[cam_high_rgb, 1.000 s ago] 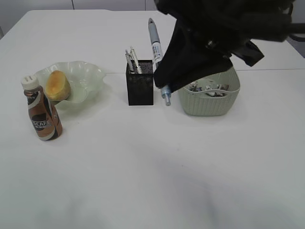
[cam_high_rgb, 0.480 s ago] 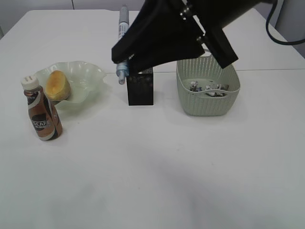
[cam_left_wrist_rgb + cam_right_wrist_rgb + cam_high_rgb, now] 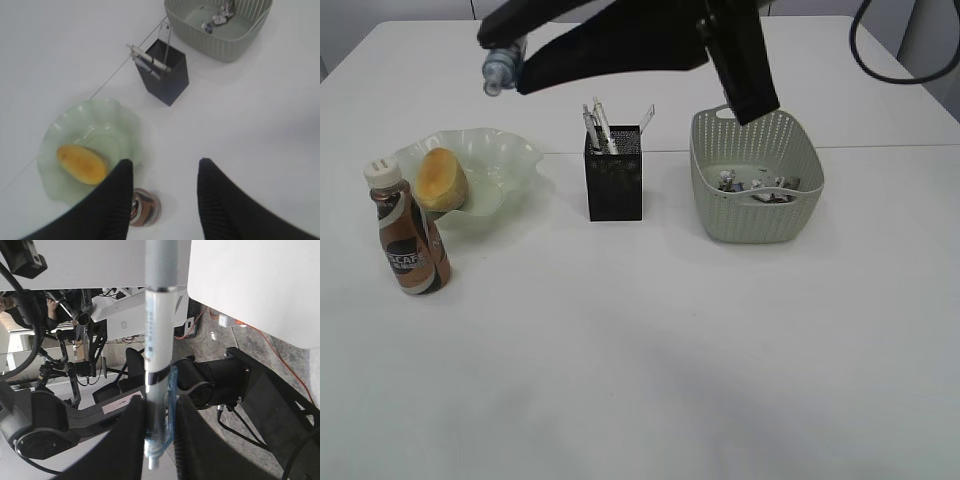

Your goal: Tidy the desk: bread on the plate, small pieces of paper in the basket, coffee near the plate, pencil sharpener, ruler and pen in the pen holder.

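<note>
currently the right gripper (image 3: pixel 156 412) is clamped on the pen (image 3: pixel 159 340), a grey-and-white barrel with a blue clip; in the exterior view its blue tip (image 3: pixel 496 72) is high above the desk (image 3: pixel 640 340), over the back left area and well apart from the pen holder (image 3: pixel 615 172). the left gripper (image 3: pixel 162 175) hangs with its fingers parted around nothing, above the coffee (image 3: pixel 145 212). bread (image 3: pixel 441 178) lies on the plate (image 3: pixel 505 155). coffee (image 3: pixel 408 240) stands upright just in front of the plate. the pen holder stands between plate and basket (image 3: pixel 756 205), with pens and a clear ruler (image 3: pixel 648 115) sticking out of it. crumpled paper pieces (image 3: pixel 752 185) lie inside the basket.
</note>
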